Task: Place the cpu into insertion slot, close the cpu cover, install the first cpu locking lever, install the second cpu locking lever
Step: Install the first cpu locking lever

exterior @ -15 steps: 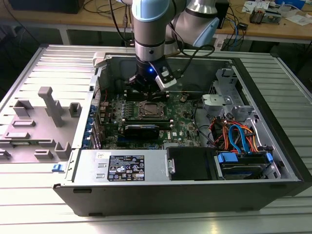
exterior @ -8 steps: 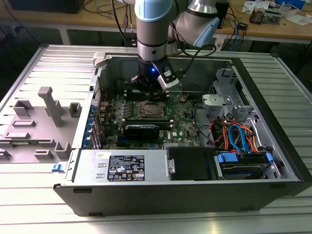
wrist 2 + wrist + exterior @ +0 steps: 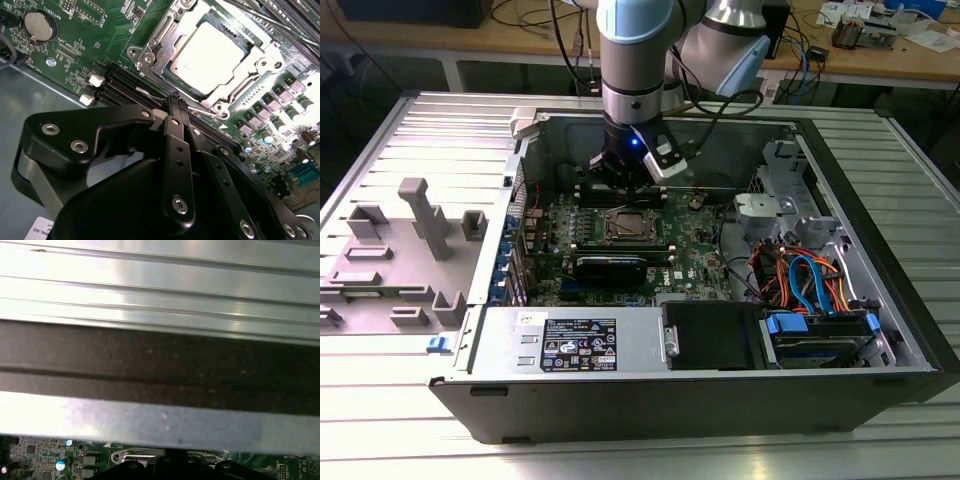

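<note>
The cpu (image 3: 210,52) lies flat in the insertion slot (image 3: 625,226), its silver top bright. The cpu cover (image 3: 161,50), a silver frame, lies down around it. A thin locking lever (image 3: 202,108) runs along the socket edge nearest my fingertips. My gripper (image 3: 175,98) hangs just beside that edge, over the black memory slots, with its black fingers (image 3: 177,150) pressed together and nothing between them. In the exterior view my gripper (image 3: 617,180) sits low inside the open case, just behind the socket.
Memory slots (image 3: 125,85), a coin battery (image 3: 39,26) and capacitors (image 3: 280,120) surround the socket. A long black card (image 3: 610,267), power supply (image 3: 570,345) and cabled drive bay (image 3: 810,285) fill the case. The case wall (image 3: 160,365) is close. Grey fixtures (image 3: 415,235) stand outside.
</note>
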Action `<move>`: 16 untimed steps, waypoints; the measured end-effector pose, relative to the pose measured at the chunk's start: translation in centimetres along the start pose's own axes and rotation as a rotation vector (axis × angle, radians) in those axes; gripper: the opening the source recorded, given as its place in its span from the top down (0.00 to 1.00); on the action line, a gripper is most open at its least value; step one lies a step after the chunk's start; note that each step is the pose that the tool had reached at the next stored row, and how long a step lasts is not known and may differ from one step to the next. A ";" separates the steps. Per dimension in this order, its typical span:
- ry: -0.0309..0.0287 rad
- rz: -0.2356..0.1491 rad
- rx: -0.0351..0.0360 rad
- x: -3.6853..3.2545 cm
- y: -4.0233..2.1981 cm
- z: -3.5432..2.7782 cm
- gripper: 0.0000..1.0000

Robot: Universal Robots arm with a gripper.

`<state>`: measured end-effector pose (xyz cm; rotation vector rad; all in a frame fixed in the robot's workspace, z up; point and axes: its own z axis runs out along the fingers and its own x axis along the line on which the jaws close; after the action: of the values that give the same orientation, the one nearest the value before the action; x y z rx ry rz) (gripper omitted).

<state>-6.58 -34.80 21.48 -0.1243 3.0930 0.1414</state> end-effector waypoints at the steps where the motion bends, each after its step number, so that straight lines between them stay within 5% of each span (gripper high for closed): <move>1: 0.0000 0.000 0.0001 -0.03 0.00 0.00 0.89; 16: 0.0000 0.000 0.0001 -1.34 -0.02 0.26 0.89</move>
<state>-5.24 -34.69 21.29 -0.1242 3.0931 0.1412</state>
